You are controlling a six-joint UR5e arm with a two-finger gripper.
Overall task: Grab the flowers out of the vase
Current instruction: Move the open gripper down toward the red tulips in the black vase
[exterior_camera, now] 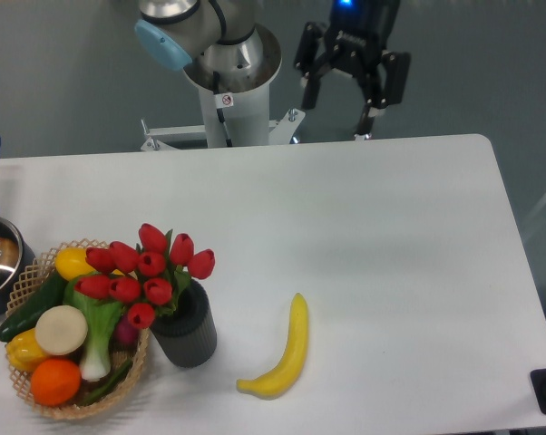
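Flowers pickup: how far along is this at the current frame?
Nothing looks done: the flowers sit in the vase beside the basket. In hand: nothing; the gripper hangs open and empty above the table's far edge. Left: reach the bunch, grasp it and lift it out.
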